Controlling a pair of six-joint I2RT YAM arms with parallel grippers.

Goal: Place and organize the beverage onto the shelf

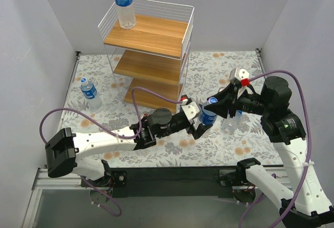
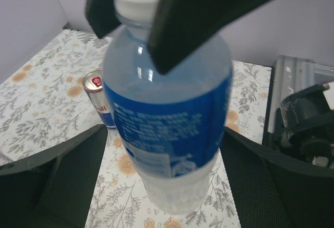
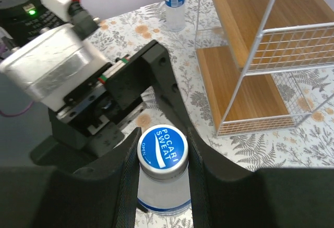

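From above, the right claw (image 1: pixel 215 106) is pinching the top of a bottle (image 1: pixel 208 115) that is hanging in the air, off the near-right corner of the shelf (image 1: pixel 148 35). The left claw (image 1: pixel 200 127) is sitting at the bottle's near-left side, spread wide. A second bottle (image 1: pixel 124 3) is standing on the shelf's top board, and a third bottle (image 1: pixel 90 93) is standing well to the left of the shelf.

In the left wrist view, the bottle (image 2: pixel 167 129) is filling the middle. It is upright, with its long axis vertical and its cap pointing up between the right claw's black fingers (image 2: pixel 198 19). The left claw's own fingers (image 2: pixel 57 186) are flanking the body widely, and neither seems to be touching the label. A can (image 2: pixel 99 98) is standing behind.

The right wrist view is looking straight down that axis onto the blue cap (image 3: pixel 163 145), with a finger pressing on each side of it. The shelf (image 3: pixel 250 56) is lying to the right.

The bottle is sitting squarely between the left fingers, so a handover probably needs only their closing. The left arm is also looking nearer the shelf.
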